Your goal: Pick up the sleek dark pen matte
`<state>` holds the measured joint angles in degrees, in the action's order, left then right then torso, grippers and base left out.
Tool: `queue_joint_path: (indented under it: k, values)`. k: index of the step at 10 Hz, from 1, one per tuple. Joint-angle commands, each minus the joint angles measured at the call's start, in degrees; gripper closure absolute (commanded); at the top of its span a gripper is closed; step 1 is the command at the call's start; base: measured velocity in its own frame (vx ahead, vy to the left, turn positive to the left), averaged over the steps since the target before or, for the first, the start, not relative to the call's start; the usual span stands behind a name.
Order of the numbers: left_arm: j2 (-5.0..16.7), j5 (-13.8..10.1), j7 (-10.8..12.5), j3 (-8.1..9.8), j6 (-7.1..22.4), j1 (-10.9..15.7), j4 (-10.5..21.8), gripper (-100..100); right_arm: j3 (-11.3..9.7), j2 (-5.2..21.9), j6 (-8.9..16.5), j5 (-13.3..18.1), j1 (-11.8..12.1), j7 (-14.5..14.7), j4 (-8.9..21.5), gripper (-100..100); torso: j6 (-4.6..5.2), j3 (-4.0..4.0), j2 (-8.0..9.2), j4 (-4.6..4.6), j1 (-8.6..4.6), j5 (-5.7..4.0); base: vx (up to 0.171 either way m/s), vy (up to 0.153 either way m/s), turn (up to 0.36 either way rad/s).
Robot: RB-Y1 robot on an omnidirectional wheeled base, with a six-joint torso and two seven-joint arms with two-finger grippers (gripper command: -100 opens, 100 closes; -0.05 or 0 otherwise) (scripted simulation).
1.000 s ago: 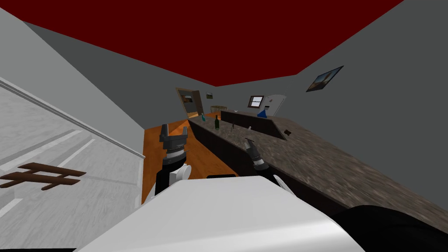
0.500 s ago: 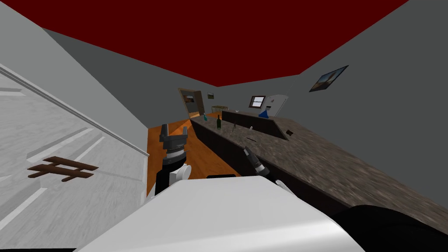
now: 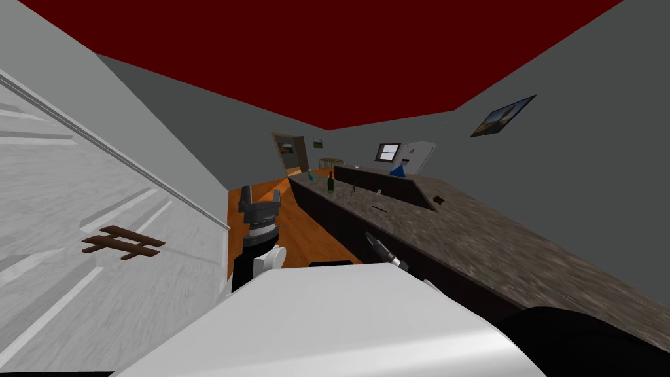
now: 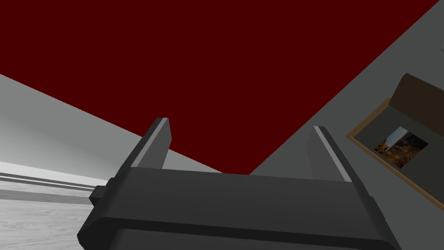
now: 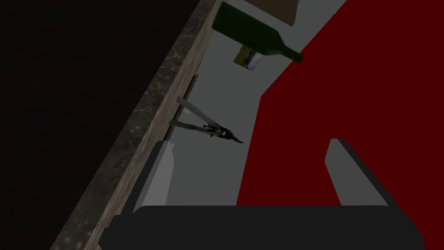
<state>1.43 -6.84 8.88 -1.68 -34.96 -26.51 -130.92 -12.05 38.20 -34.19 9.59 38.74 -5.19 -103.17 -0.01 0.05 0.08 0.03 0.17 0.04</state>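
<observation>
The pen is a thin dark sliver lying on the brown speckled countertop, a little back from its front edge. My right gripper sits low in front of the dark cabinet face, below the counter's edge and nearer to me than the pen. In the right wrist view that gripper is open and empty, looking up along the counter's edge. My left gripper is raised over the orange floor, and its wrist view shows this gripper open and holding nothing.
Farther along the counter stand a green bottle, a teal bottle, a scissor-like tool, a blue flask and a small dark object. A raised dark block sits behind them. A white panelled wall closes the left.
My right gripper has dropped from above the counter's edge to below it, uncovering the pen. The head camera has shifted, sliding the scene slightly right. The left arm is still.
</observation>
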Motion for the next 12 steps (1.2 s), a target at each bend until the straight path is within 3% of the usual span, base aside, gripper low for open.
queue_joint_path:
  k: [1, 4, 6, 7, 8, 9, 10, 11, 12]
  values:
    - [0.0, 0.0, 0.0, 0.0, 0.0, 0.0, 0.0, 0, -0.67, 2.5, -0.53, 0.76, 0.47, 0.34, 2.86, -100, 0.0, 0.0, 0.0, 0.0, 0.0, 0.0, -0.014, 0.054, 0.038]
    - [0.0, 0.0, 0.0, 0.0, 0.0, 0.0, 0.0, 0, -3.35, 7.95, -2.01, 3.71, 2.11, 1.56, 8.32, -100, 0.02, -0.01, -0.03, 0.0, 0.0, 0.01, -0.007, 0.055, 0.067]
    - [0.0, 0.0, 0.0, 0.0, 0.0, -0.01, 0.0, 0, -3.35, 9.17, -2.01, 3.71, 2.11, 1.56, 9.95, -100, 0.01, -0.03, -0.06, -0.01, -0.04, 0.0, 0.001, 0.032, 0.017]
    - [0.0, 0.0, 0.0, 0.01, 0.0, -0.01, 0.0, 0, -4.72, 11.93, -2.75, 5.17, 2.9, 2.27, 12.0, -100, 0.01, -0.04, -0.08, -0.01, -0.1, -0.02, 0.01, 0.058, 0.1]
    - [0.0, 0.0, 0.0, 0.0, 0.0, 0.0, 0.0, 0, -4.72, 12.46, -2.75, 5.17, 2.9, 2.27, 13.28, -100, -0.01, -0.06, -0.11, -0.02, -0.01, 0.0, 0.009, 0.053, 0.056]
    - [0.0, 0.0, 0.0, 0.0, 0.0, -0.01, 0.0, 0, -6.1, 14.97, -3.47, 6.61, 3.66, 3.04, 15.17, -100, 0.03, -0.05, -0.1, -0.02, -0.01, 0.01, 0.016, 0.067, 0.107]
    - [0.0, 0.0, 0.0, 0.0, 0.0, 0.0, 0.0, 0, -6.1, 15.68, -3.47, 6.61, 3.66, 3.04, 17.14, -100, -0.01, -0.07, -0.13, -0.02, 0.03, 0.01, 0.022, 0.057, 0.044]
    - [0.0, 0.0, 0.0, 0.0, 0.0, -0.01, 0.0, 0, -7.48, 17.83, -4.19, 8.02, 4.4, 3.86, 19.79, -100, 0.02, -0.08, -0.15, -0.03, 0.01, 0.01, 0.025, 0.08, 0.084]
    - [0.0, 0.0, 0.0, 0.0, 0.0, -0.01, 0.0, 0, -7.48, 18.82, -4.19, 8.02, 4.4, 3.86, 20.71, -100, 0.0, -0.09, -0.16, -0.03, 0.08, 0.03, 0.021, 0.063, 0.047]
